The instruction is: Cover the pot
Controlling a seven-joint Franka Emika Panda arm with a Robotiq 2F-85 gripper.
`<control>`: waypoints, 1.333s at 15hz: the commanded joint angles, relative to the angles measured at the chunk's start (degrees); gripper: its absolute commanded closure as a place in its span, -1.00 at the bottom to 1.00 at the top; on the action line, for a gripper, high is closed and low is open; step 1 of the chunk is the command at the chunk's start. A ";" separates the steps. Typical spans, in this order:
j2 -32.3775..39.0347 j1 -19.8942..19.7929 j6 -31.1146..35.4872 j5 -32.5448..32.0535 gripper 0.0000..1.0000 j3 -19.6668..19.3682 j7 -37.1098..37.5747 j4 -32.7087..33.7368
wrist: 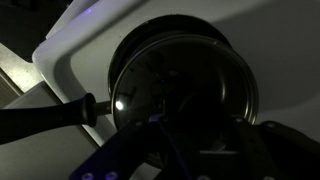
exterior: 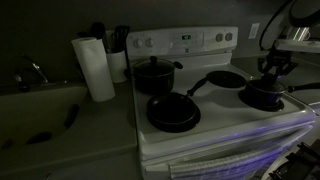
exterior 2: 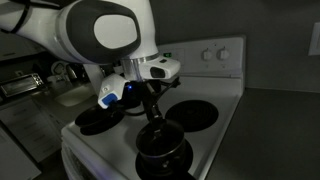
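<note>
The pot is a small black saucepan [exterior: 262, 97] with a long straight handle [wrist: 50, 118], standing on the front burner of the white stove [exterior: 215, 135]. A glass lid with a metal rim [wrist: 170, 70] lies on or just over the pot's mouth. My gripper [wrist: 195, 140] is directly above the lid's middle, and its dark fingers hide the knob. In both exterior views the gripper [exterior: 270, 68] [exterior 2: 153, 128] reaches down onto the lidded pot [exterior 2: 165, 158]. The fingers are closed on the knob.
A taller two-handled pot with a knobbed lid [exterior: 155, 75] and one flat frying pan [exterior: 173, 112] [exterior: 225, 80] occupy two of the other burners. A paper towel roll [exterior: 95, 68] and a sink [exterior: 40, 100] are beside the stove. The stove's back panel [exterior: 185, 40] is behind.
</note>
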 commanded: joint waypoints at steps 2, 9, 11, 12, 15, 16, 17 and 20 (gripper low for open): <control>4.53 1.16 1.81 2.01 0.71 -0.17 -1.92 1.39; 5.34 2.00 1.24 1.07 -0.97 -0.02 -1.81 3.19; 5.52 2.13 0.03 0.62 -1.00 -0.06 -1.62 3.92; 5.33 2.11 -0.91 0.38 -1.00 -0.08 -1.47 4.38; 4.23 2.02 -2.56 -0.57 -1.00 0.07 -0.98 5.20; 4.03 1.99 -3.67 -1.03 -1.00 0.17 -0.63 5.84; 3.44 1.93 -5.86 -1.94 -1.00 0.45 0.14 6.62; 1.92 2.00 -11.29 -4.29 -1.00 0.87 0.36 9.01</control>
